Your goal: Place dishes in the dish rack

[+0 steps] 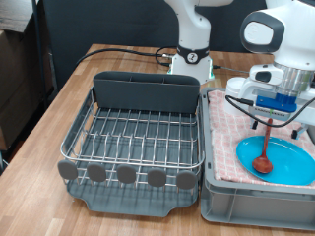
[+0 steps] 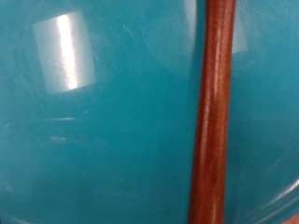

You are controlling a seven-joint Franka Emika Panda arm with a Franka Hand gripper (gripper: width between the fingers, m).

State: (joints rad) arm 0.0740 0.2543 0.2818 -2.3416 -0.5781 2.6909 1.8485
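Open above the small brown wooden spoon over the round turquoise-blue plate, your claw is showing only outside; wrist view is showing handle against plate.

Wooden table carrying, at centre frame, the dish rack on its dark tray and, touching it at lower right, a grey bin.

Robot lab staged as kitchen, arm base bolted on wooden table, cables trailed behind rack
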